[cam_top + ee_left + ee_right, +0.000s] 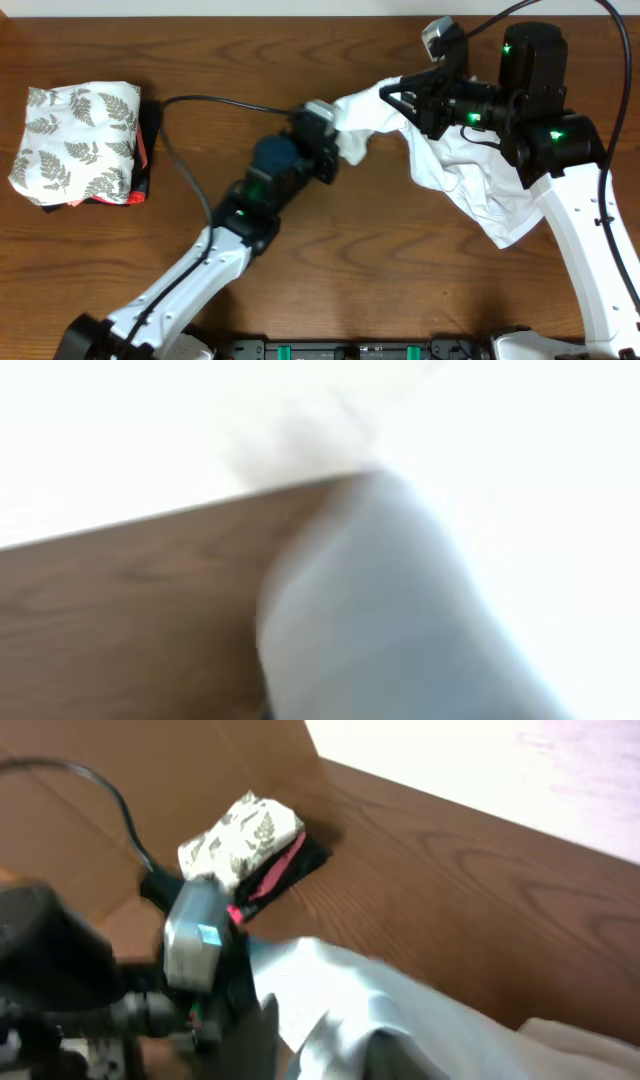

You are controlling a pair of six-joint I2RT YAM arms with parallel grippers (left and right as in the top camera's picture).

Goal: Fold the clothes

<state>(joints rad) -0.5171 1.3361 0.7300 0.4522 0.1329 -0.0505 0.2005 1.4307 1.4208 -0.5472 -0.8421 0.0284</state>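
Spreading step, I judge: the left tool (335, 150) is clamped shut on the T-shirt (470, 190). Whether the right tool (397, 97) grips it, I cannot tell. Next, draw it flat on the counter (400, 285).

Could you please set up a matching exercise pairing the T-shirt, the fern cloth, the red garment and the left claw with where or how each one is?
Things:
1. T-shirt
2. fern cloth
3. red garment
4. left claw

Place or state:
A. on top, at the left end of the table
B. shut on white fabric
C. crumpled, right of centre
D. tucked under a patterned cloth

Pairs: 1-C, 2-A, 3-D, 4-B
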